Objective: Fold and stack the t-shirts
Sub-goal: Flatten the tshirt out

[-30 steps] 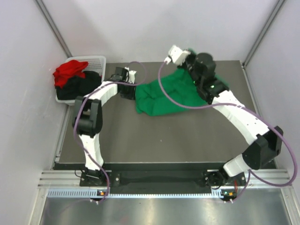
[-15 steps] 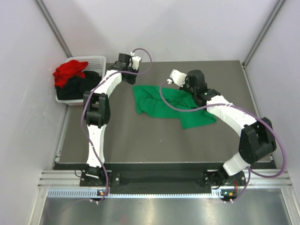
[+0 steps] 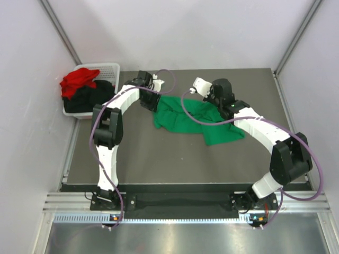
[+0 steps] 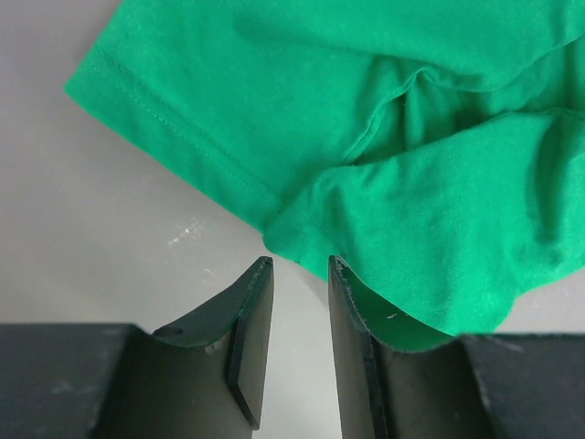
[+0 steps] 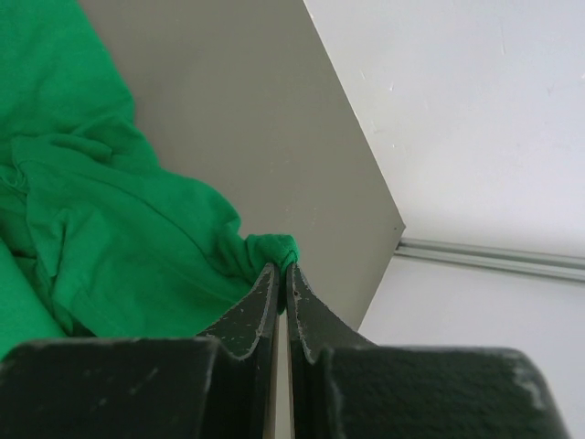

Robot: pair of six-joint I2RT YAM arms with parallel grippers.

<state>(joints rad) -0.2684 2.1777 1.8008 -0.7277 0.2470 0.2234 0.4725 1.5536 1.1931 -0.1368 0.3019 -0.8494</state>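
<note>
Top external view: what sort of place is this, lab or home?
Probably a lab test cell: bare white walls box in a grey table, with a basket and green t-shirt as props.

One t-shirt (image 3: 185, 119) lies on the table (image 3: 175, 159), rear middle; two other t-shirts (image 3: 85, 92) sit in the basket (image 3: 109, 67) left of it.
</note>
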